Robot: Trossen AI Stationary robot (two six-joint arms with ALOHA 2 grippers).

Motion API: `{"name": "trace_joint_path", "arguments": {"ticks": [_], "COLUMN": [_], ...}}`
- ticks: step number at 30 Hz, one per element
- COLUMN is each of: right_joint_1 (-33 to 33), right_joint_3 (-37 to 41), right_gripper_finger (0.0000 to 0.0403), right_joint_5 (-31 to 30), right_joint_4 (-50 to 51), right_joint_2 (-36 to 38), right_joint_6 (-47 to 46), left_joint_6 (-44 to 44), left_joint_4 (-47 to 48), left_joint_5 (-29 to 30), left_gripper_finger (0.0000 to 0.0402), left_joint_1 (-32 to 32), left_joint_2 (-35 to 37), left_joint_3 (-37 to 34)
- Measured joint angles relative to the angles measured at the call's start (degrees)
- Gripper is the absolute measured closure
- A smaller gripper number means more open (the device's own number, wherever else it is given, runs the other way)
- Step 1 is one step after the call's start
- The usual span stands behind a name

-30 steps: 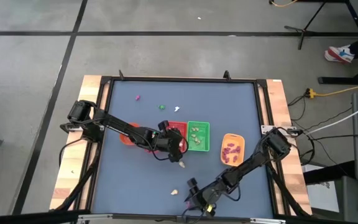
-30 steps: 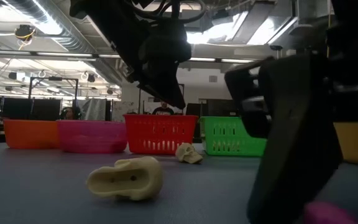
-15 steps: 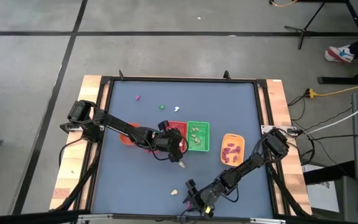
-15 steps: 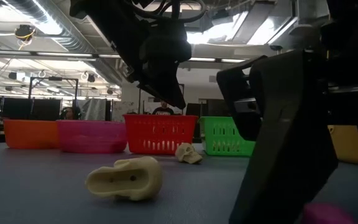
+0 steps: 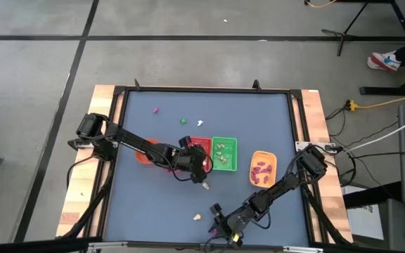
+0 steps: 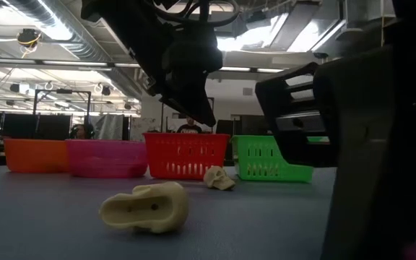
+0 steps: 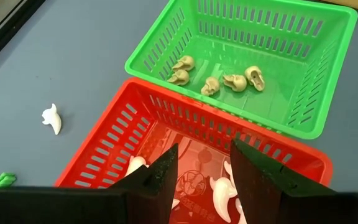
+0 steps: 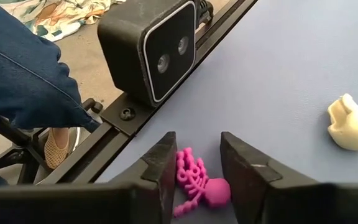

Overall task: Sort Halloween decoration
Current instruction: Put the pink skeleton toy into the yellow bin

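My right gripper is low at the table's near edge, shut on a magenta trinket that lies on the blue mat. A cream skull lies beside it, and another lies farther in. My left gripper hangs open above the red basket, which holds white trinkets; nothing is between its fingers. The green basket holds several cream skulls. The orange tray holds magenta pieces. A magenta, a green and a white trinket lie far back. My right gripper pinches the magenta trinket between its two fingers: the round body is against one finger, the thin legs against the other. The fingers slant down toward the table's near edge. The trinket still rests on the mat.
The low camera's black housing sits on the near rail just beyond my right gripper, with a person's blue-clad limb past it. An orange bowl and a pink bowl stand left of the red basket.
In the low view my right gripper's big dark finger has shifted sideways and now covers most of the magenta trinket, which showed at its foot before.
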State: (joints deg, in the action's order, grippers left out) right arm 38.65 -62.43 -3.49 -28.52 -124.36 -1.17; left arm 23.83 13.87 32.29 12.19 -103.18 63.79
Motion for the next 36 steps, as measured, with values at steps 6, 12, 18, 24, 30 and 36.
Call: {"name": "trace_joint_path", "arguments": {"ticks": [6,12,18,24,30,36], "right_joint_1": [0.0,0.0,-0.1,-0.1,-0.1,-0.1], "right_joint_3": [0.0,0.2,0.4,0.3,0.2,0.2], "right_gripper_finger": [0.0292,0.0292,0.0292,0.0292,0.0292,0.0292], "right_joint_5": [0.0,0.8,0.8,-0.1,-1.8,-5.8], "right_joint_4": [-0.6,-0.8,4.7,15.5,26.4,41.1], "right_joint_2": [0.0,0.6,4.4,11.1,18.8,26.9], "right_joint_6": [0.0,0.0,0.2,0.3,1.6,2.0], "left_joint_6": [0.0,0.0,0.0,0.0,0.0,0.0], "left_joint_4": [0.0,0.0,0.2,0.2,0.2,0.2], "left_joint_5": [0.0,0.0,0.0,0.0,0.0,0.0], "left_gripper_finger": [0.0271,0.0271,0.0271,0.0271,0.0271,0.0271], "left_joint_1": [0.0,0.0,0.0,0.0,0.0,0.0], "left_joint_2": [0.0,0.0,0.0,0.0,0.0,0.0], "left_joint_3": [0.0,0.0,0.0,0.0,0.0,-0.1]}}
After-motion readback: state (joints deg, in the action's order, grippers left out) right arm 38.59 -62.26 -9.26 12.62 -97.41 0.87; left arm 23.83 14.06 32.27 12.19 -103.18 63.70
